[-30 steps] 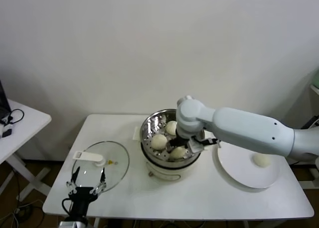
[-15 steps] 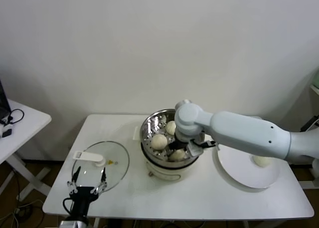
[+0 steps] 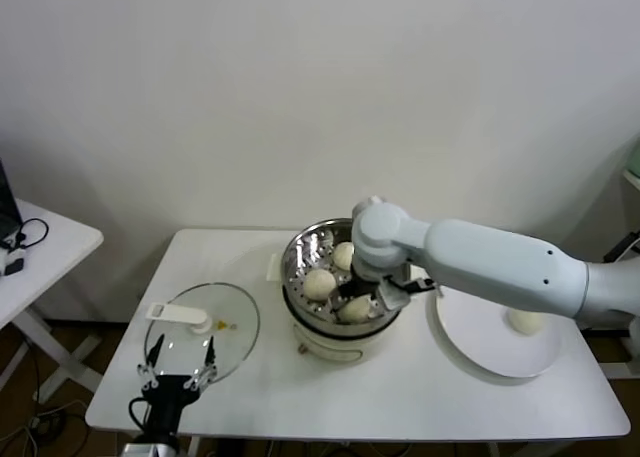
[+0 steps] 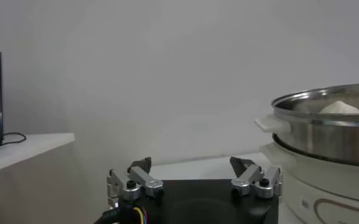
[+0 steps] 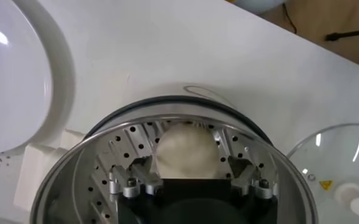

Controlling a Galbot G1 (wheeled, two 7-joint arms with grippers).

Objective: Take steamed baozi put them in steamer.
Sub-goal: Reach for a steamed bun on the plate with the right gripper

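The steel steamer (image 3: 300, 249) stands mid-table on its cream cooker base. Three baozi lie in it: one at the back (image 3: 345, 255), one on the left (image 3: 319, 283), one at the front (image 3: 356, 307). My right gripper (image 3: 362, 295) reaches down into the basket over the front one. In the right wrist view that baozi (image 5: 187, 152) rests on the perforated floor (image 5: 115, 149) between the spread fingers of the right gripper (image 5: 188, 167), clear of both. Another baozi (image 3: 526, 321) lies on the white plate (image 3: 480, 349). My left gripper (image 4: 191, 164) is parked open and empty at the table's front left.
A glass lid (image 3: 232, 329) with a white handle lies flat on the table left of the steamer, just behind the left gripper (image 3: 178, 375). The plate (image 5: 14, 79) sits right of the steamer near the table's right edge. A second small table (image 3: 40, 247) stands far left.
The right gripper's fingers have spread apart inside the steamer and let go of the front baozi, which now rests on the basket floor. The left arm has not moved.
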